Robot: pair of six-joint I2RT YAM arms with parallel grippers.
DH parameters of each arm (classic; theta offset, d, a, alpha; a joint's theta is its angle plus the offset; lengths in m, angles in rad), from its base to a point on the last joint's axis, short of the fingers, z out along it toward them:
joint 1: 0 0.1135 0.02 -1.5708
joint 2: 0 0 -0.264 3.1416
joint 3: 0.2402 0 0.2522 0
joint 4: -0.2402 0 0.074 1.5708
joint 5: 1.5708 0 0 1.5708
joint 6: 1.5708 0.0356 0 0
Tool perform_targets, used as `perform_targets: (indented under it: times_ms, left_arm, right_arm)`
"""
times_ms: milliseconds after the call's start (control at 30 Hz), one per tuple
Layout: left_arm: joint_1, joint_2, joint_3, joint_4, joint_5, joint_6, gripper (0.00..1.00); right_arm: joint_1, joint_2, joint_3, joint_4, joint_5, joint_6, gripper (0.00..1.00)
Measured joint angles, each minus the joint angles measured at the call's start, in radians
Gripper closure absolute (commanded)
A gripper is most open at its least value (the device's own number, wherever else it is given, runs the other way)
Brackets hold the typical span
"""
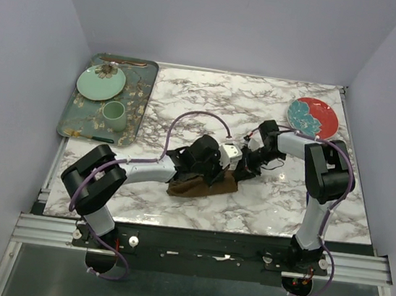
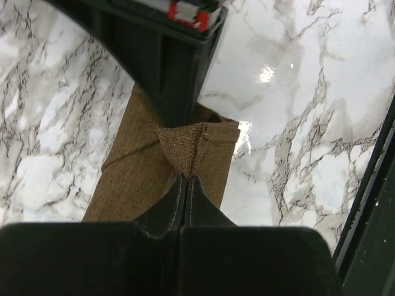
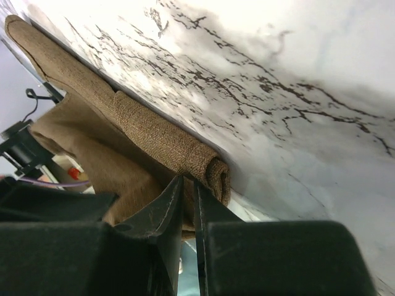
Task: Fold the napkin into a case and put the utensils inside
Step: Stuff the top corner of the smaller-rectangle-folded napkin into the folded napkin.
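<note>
The brown napkin lies folded into a narrow long strip on the marble table, in front of both arms. My left gripper is shut, pinching a raised fold at the strip's end. My right gripper is shut on a layer of the same cloth beside a rolled edge. A thin copper-brown utensil lies along the far edge of the tray. A slim dark stick lies at the tray's near edge; its colour is unclear.
A dark green floral tray at the far left holds a pale green plate and a green cup. A red plate with a teal pattern sits at the far right. The right arm's black body hangs close over the cloth.
</note>
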Motion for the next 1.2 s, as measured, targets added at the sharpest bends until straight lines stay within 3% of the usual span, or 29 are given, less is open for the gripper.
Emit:
perform_targets:
  times_ms: [500, 867, 1033, 1200]
  left_arm:
    - [0.110, 0.121, 0.023, -0.038, 0.174, -0.217, 1.00]
    - [0.133, 0.178, 0.061, -0.049, 0.241, -0.266, 1.00]
    - [0.152, 0.192, 0.067, -0.048, 0.277, -0.288, 1.00]
    - [0.167, 0.216, 0.083, -0.048, 0.317, -0.307, 1.00]
  right_arm:
    - [0.009, -0.027, 0.004, -0.008, 0.034, -0.084, 0.78]
    - [0.063, -0.188, -0.010, 0.053, 0.116, -0.192, 0.70]
    - [0.090, -0.253, -0.063, 0.108, 0.163, -0.251, 0.59]
    - [0.108, -0.321, -0.164, 0.198, 0.202, -0.340, 0.58]
